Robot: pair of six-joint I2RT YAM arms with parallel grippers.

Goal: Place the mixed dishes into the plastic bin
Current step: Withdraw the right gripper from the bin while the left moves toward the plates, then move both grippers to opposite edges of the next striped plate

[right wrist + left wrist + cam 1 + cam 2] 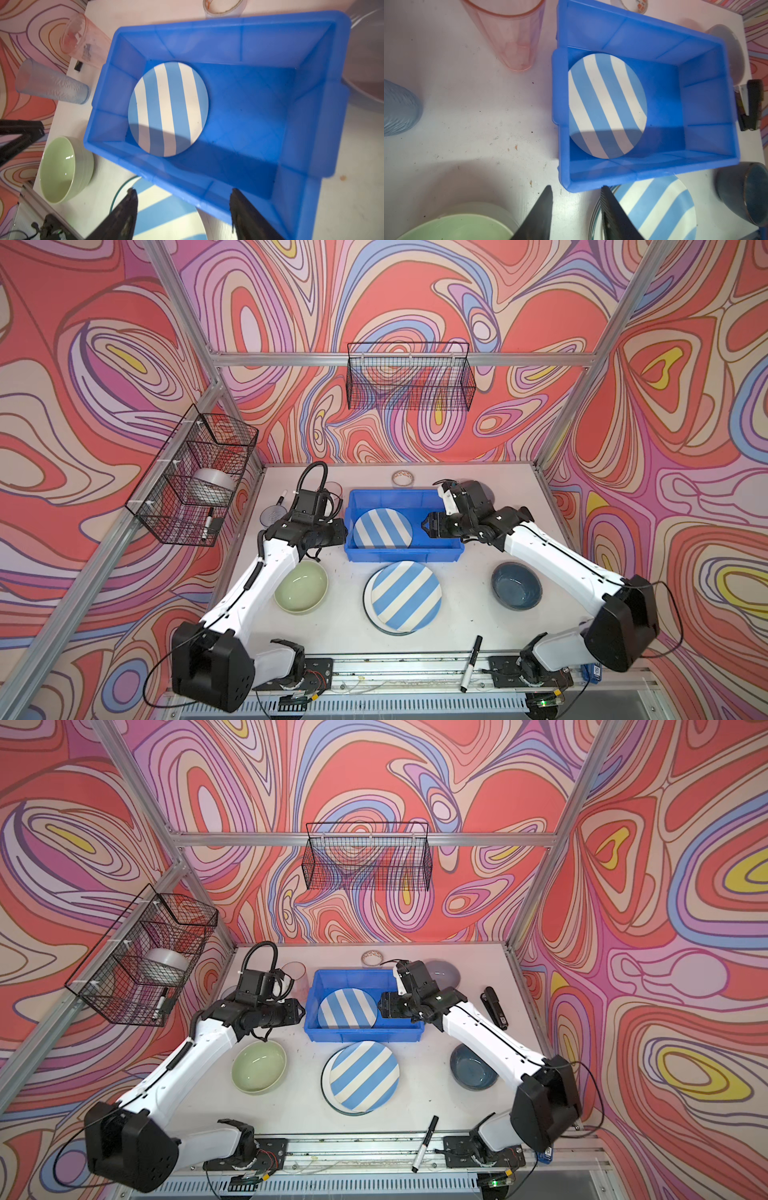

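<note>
Striped plate [382, 529] inside blue bin [399, 554]

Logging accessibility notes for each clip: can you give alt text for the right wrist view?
A blue bin holds one striped plate lying flat near one end. The right gripper hangs open and empty over the bin. Beside the bin sit a green bowl, a pink tumbler, a bluish tumbler and a second striped plate.

Blue bin [403, 553]: striped plate [382, 529] flat inside, 9 o'clock end. Second striped plate [405, 597] at bin's 6 o'clock; green bowl [301, 587] 8, navy bowl [516, 585] 4.
</note>
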